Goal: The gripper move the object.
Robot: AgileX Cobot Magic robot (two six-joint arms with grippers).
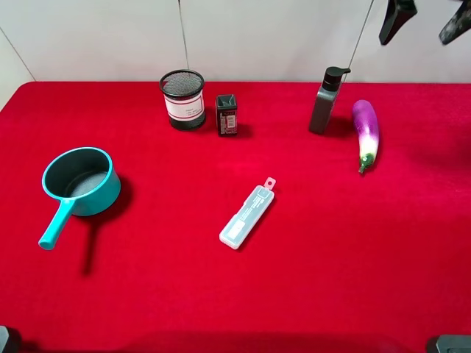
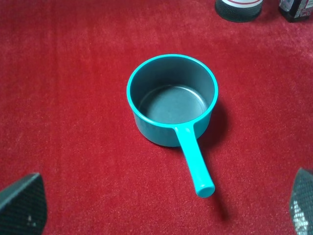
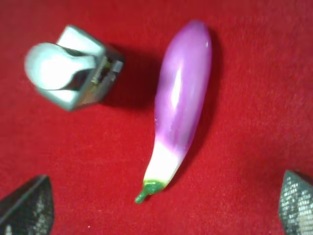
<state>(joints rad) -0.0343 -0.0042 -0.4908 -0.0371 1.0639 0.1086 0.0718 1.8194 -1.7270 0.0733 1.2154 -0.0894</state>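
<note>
This looks like a robot test bench in a lab rather than a home or a shop. A flat table covered in red felt-like cloth [image 1: 309,279] stands against a plain white panelled wall [image 1: 265,37], with thin dark seams running down it. Unrelated small things are laid out well apart, like test props: a teal saucepan [image 1: 81,180], a mesh pen cup [image 1: 182,98], a small dark box [image 1: 227,115], a grey pump bottle [image 1: 324,101], a toy eggplant [image 1: 366,132] and a clear plastic case [image 1: 246,216]. Black robot fingers [image 1: 397,18] hang in at the upper edge above the table.
</note>
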